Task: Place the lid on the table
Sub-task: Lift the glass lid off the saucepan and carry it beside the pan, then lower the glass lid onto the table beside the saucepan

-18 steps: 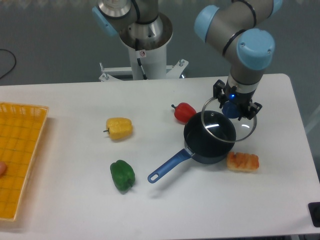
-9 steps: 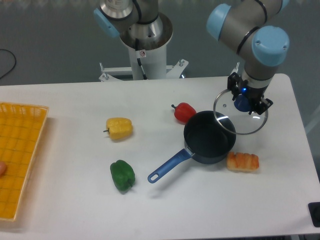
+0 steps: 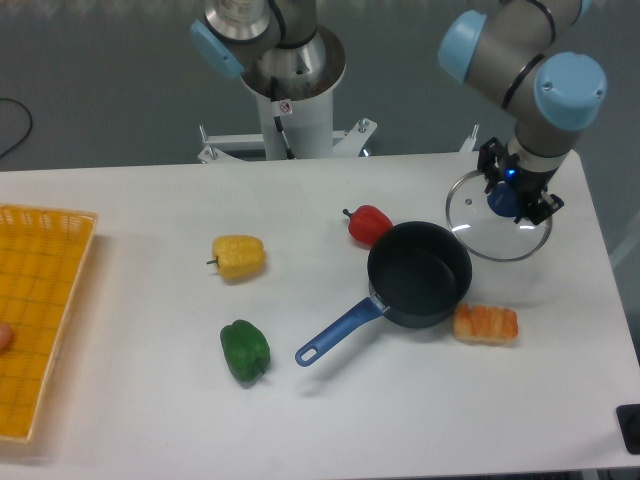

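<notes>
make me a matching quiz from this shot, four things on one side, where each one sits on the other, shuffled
Things:
1. lid
2. red pepper
3. green pepper
4. yellow tray

Places:
A. left edge of the table
B. held by the gripper, right of the saucepan
C. left of the saucepan's handle
D. touching the saucepan's far left rim

Pairs: 1-B, 2-D, 3-C, 4-A

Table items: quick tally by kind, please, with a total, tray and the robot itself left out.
Peppers: 3, red, yellow, green
Saucepan: 1
Lid, held by the gripper: 1
Orange food piece: 1
Total: 6
</notes>
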